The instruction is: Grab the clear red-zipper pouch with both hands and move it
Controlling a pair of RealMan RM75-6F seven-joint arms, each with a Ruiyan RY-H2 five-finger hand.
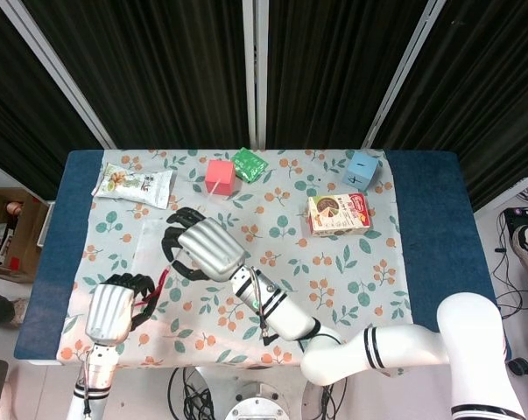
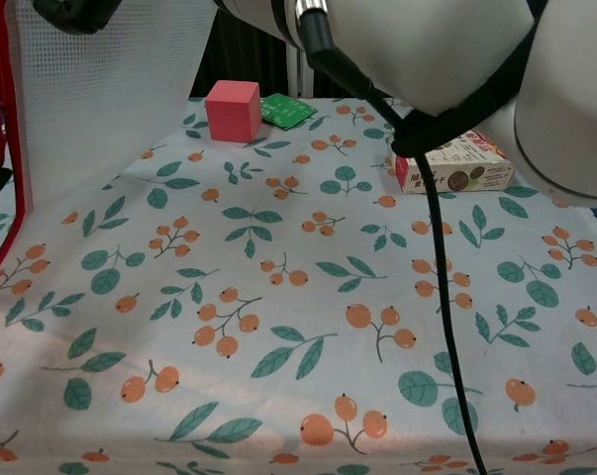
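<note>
The clear mesh pouch [image 2: 100, 89] with a red zipper [image 2: 9, 158] hangs upright above the table's front left, its lower edge touching the cloth. In the head view it is seen nearly edge on, as a thin pouch [image 1: 150, 254] between the two hands. My right hand [image 1: 207, 249] grips its upper far corner; in the chest view only the dark fingertips [image 2: 75, 12] show at the top edge. Nearer the front, my left hand [image 1: 115, 308] holds the zipper end, fingers curled around the red strip.
On the floral cloth lie a snack bag [image 1: 132, 185] at the back left, a pink cube [image 1: 220, 176], a green packet [image 1: 249, 164], a blue cube [image 1: 362, 169] and a biscuit box [image 1: 338, 213]. My right forearm [image 1: 272, 306] and its black cable [image 2: 432, 257] cross the front middle.
</note>
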